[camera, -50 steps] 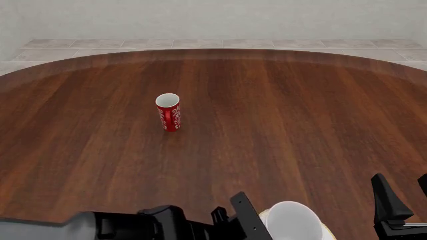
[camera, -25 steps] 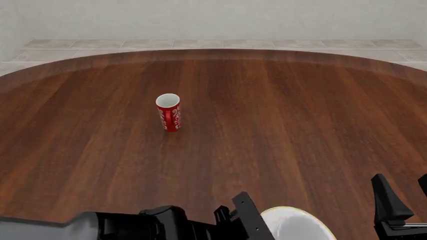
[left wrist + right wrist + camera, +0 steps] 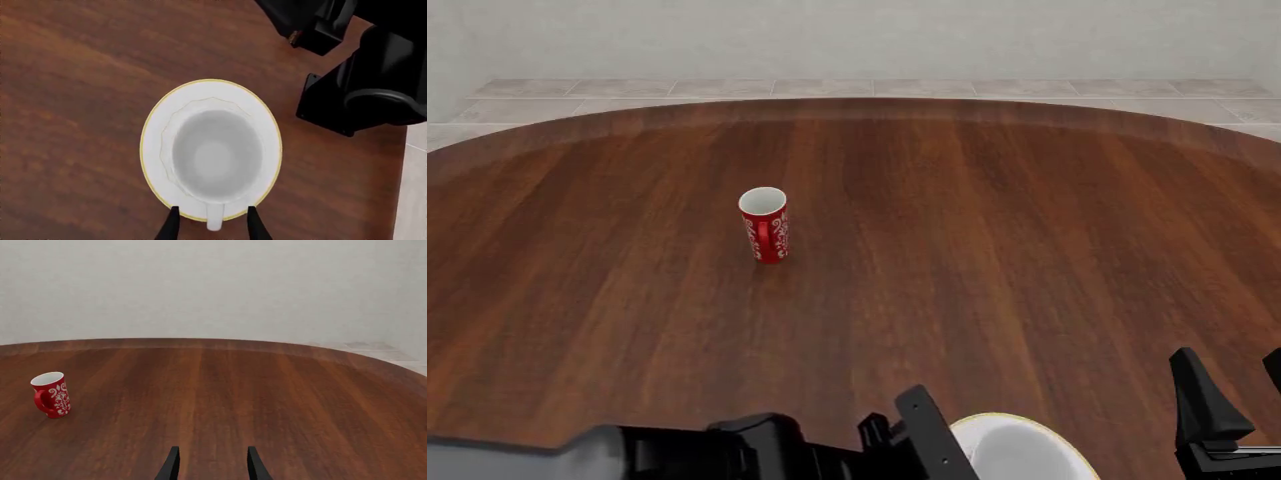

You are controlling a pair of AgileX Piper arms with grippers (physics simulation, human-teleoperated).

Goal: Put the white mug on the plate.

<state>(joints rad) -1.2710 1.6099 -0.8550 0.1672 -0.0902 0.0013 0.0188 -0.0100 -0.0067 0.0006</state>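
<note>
In the left wrist view the white mug stands upright on the gold-rimmed white plate, its handle pointing toward my left gripper. The left fingers stand apart on either side of the handle without closing on it, so the gripper is open. In the front view the plate shows at the bottom edge, right of the left gripper; the mug blends into it there. My right gripper is open and empty at the lower right, and shows open in its own view.
A slim red patterned cup stands upright mid-left on the round wooden table; it also shows in the right wrist view. The right arm's black body sits close beside the plate. The table's edge runs near it.
Earlier the mug was held higher, above the plate. It has come down onto the plate, and the left arm has barely moved since. The right arm is still.
</note>
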